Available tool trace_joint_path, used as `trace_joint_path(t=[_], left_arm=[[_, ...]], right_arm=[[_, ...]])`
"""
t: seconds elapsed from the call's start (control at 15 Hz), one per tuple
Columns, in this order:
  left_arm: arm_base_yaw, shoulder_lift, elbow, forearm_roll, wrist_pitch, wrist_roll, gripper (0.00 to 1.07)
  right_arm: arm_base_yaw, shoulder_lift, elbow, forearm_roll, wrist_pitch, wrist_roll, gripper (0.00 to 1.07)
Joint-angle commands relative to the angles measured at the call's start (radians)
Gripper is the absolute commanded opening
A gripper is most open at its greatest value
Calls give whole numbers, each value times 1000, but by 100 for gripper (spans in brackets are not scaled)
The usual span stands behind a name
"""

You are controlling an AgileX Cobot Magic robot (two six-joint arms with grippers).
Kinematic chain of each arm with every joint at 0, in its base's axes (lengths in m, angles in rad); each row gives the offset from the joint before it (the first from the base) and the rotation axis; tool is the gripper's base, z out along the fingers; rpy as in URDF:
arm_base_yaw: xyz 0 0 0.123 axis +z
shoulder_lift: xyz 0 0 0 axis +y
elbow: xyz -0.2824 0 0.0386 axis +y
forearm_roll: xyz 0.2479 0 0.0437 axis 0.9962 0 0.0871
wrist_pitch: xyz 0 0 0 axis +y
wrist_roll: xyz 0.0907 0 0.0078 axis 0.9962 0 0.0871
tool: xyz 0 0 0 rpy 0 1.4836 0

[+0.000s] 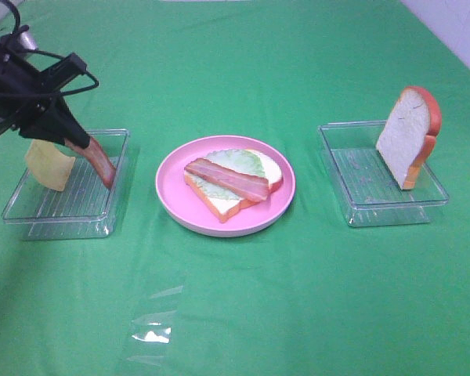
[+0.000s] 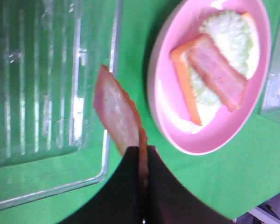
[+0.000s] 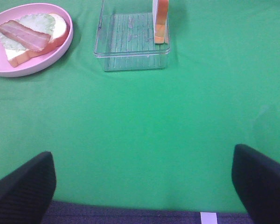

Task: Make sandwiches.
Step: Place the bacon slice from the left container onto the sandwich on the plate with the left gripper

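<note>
The half-built sandwich (image 1: 219, 202) lies on the pink plate (image 1: 172, 200) in mid-table: a bottom bread slice (image 1: 271, 168), lettuce (image 1: 236, 160), and one bacon strip (image 1: 227, 179) running across it from 10 to 4 o'clock. At 9 o'clock from the plate, the left gripper (image 1: 72, 137) is pinched tight on the upper end of a second bacon strip (image 1: 100, 162). That strip dangles over the plate-side edge of the left tray (image 1: 55, 223), with the cheese square (image 1: 49, 165) leaning at its 9 o'clock. The top bread slice (image 1: 407, 137) stands on edge in the right tray (image 1: 392, 211) at 3 o'clock. The right gripper (image 3: 142, 186) is spread wide and empty over green cloth (image 3: 144, 130). The step looks like adding this strip: raise it clear of the tray wall, carry it toward 3 o'clock, touch the free end down first, lay it parallel beside the first strip, and release low.
</note>
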Motion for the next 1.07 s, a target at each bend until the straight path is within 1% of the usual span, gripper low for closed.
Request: trace_joint_path(t=[0.07,0.2,0.27,0.33,0.6,0.8,0.93,1.07], left_arm=[[-40,-8,-77,-68,40,18,0],[-101,-8,-141,-87,37,16,0],[-113,-8,-157,-91,28,13,0],[-176,-7,-201,-107,-23,9,0],[-264,20,-212,-206,-113,6,0],[-340,86,-212,-270,-165,8,0],[-371,122,-212,-304,-209,9,0],[-402,166,-212,-336,-291,9,0]], right_arm=[[-6,-28,3,0,-10,-2,98],[-6,-28,3,0,-10,-2,98],[-6,-28,3,0,-10,-2,98],[-6,-28,3,0,-10,-2,98],[-6,-28,3,0,-10,-2,98],[-6,-28,3,0,-10,-2,98],[-6,-28,3,0,-10,-2,98],[-6,-28,3,0,-10,-2,98]])
